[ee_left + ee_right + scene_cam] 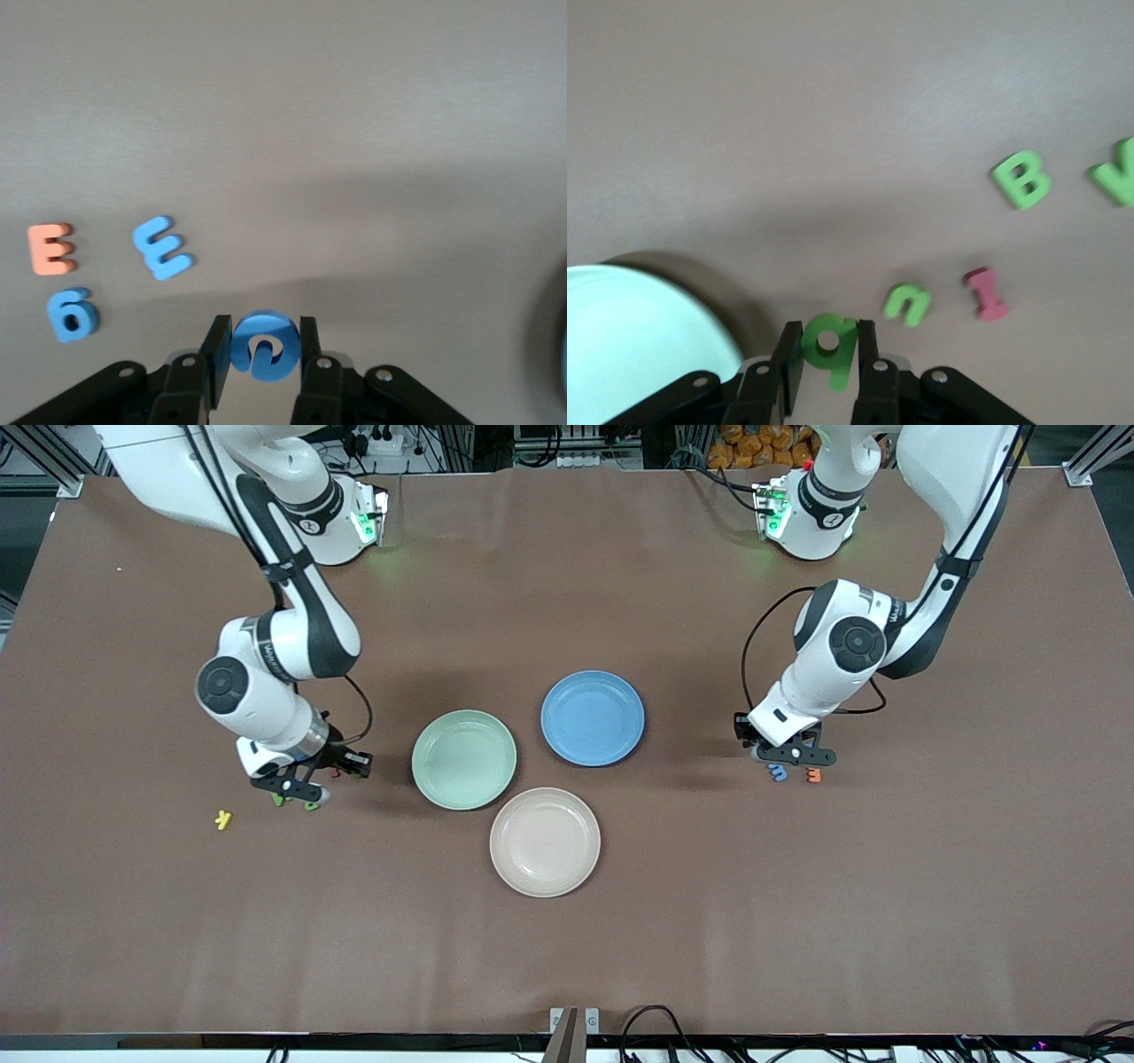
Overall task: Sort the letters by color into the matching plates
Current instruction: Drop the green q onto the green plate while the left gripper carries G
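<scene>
My left gripper (785, 760) (263, 347) is shut on a round blue letter (263, 345) low over the table, toward the left arm's end from the blue plate (592, 717). A blue E (161, 247) and a blue 6 (73, 314) lie beside it. My right gripper (296, 793) (830, 347) is shut on a green q (830, 343) low over the table, beside the mint green plate (464, 759) (629, 345). A green n (907, 303), a green B (1021, 180) and a green V (1118, 173) lie on the table nearby. All three plates hold nothing.
A beige-pink plate (545, 841) sits nearer the front camera than the other two. An orange E (50, 249) lies by the blue letters, and a pink I (986, 293) by the green ones. A yellow piece (223, 819) lies toward the right arm's end.
</scene>
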Controlling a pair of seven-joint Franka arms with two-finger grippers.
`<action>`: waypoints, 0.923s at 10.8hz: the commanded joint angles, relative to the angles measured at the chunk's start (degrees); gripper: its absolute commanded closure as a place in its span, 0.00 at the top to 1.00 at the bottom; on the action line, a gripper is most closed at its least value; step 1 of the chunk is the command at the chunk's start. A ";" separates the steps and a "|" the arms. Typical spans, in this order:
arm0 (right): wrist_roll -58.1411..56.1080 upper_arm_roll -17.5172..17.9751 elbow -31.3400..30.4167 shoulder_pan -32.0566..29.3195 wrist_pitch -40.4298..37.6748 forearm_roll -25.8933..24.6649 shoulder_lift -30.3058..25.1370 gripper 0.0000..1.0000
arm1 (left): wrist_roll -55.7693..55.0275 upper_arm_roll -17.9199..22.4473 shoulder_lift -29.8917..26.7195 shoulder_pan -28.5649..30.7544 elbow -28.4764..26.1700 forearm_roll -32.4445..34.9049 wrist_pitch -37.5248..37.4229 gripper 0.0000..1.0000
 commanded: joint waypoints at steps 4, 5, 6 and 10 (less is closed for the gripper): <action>13.09 -0.18 2.69 9.41 -0.75 0.82 1.29 0.22 | -8.55 0.11 1.02 -5.67 4.33 0.91 -4.19 0.00; 15.55 -0.18 4.09 10.91 -0.75 0.82 2.69 0.22 | -9.69 0.11 1.37 -6.19 5.03 0.91 -4.89 0.00; 17.92 -0.18 5.58 12.32 -0.75 0.82 4.18 0.23 | -10.83 0.11 1.46 -7.16 6.17 0.91 -6.29 0.00; 22.33 -0.18 7.79 14.18 -0.75 0.82 6.48 0.79 | -14.27 0.11 2.25 -9.27 8.55 0.91 -8.24 0.00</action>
